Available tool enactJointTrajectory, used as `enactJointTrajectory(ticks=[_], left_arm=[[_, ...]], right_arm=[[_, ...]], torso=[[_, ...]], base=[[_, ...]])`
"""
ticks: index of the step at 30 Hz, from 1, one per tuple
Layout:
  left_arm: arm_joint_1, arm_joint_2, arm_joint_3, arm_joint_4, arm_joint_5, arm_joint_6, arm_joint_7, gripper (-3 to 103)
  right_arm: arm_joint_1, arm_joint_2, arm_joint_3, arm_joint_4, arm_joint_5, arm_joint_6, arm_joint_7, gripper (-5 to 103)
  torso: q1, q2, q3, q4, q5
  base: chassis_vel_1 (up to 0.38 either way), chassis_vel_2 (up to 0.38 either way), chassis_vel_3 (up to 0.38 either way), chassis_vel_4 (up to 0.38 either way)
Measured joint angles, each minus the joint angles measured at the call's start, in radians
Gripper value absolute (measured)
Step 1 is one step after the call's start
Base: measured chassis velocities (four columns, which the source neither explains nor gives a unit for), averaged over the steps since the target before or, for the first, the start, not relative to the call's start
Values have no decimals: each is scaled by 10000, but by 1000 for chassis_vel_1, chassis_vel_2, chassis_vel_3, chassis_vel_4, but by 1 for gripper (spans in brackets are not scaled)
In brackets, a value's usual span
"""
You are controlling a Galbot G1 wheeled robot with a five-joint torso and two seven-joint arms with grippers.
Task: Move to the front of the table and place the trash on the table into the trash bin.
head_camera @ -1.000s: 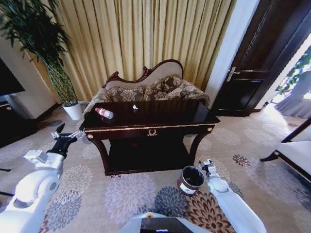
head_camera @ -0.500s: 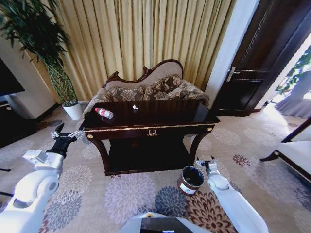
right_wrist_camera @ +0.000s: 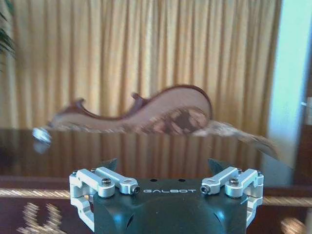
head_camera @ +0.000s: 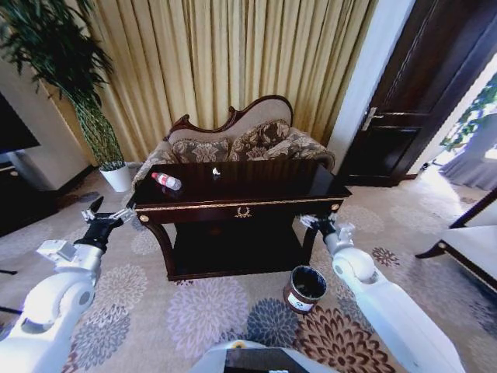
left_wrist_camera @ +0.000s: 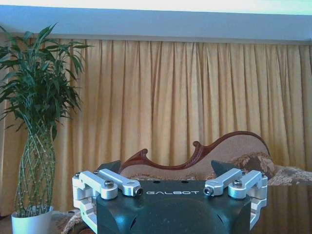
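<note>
So the robot's parked in front of the table [head_camera: 256,198], the big dark glossy one with the gold trim. The bottle [head_camera: 166,181] with the red label is lying on its side near the table's left end, and a little white scrap [head_camera: 217,171] sits further along toward the middle, close to the back edge. The trash bin [head_camera: 306,287] stands on the carpet just off the table's front right leg. The right gripper [head_camera: 322,224] is up beside that same leg, above the bin, fingers spread wide and holding nothing. The left gripper [head_camera: 103,213] hangs just off the table's left end, higher than the tabletop, also wide open and empty.
</note>
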Motion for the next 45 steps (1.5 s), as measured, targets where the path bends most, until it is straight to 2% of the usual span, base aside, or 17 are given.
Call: enactJointTrajectory(ticks=[7,13,45], left_arm=[[-14,-17,53,-135,19,1,6,100],[17,-41,94,-259,66,6,4,100],[-81,-26,327,-255,173,48,-42,100]], right_arm=[[64,-390,-383,1082,469,-153,326,100],[18,-368,-377,839,457,63,153,100],[105,-184,-522,406,172,170,-365,100]], torso=[[0,0,0,-3,1],[0,1,0,-2,2],[0,0,0,-1,1]], base=[[0,0,0,0],[0,0,0,0],[-59,57,57,-61]])
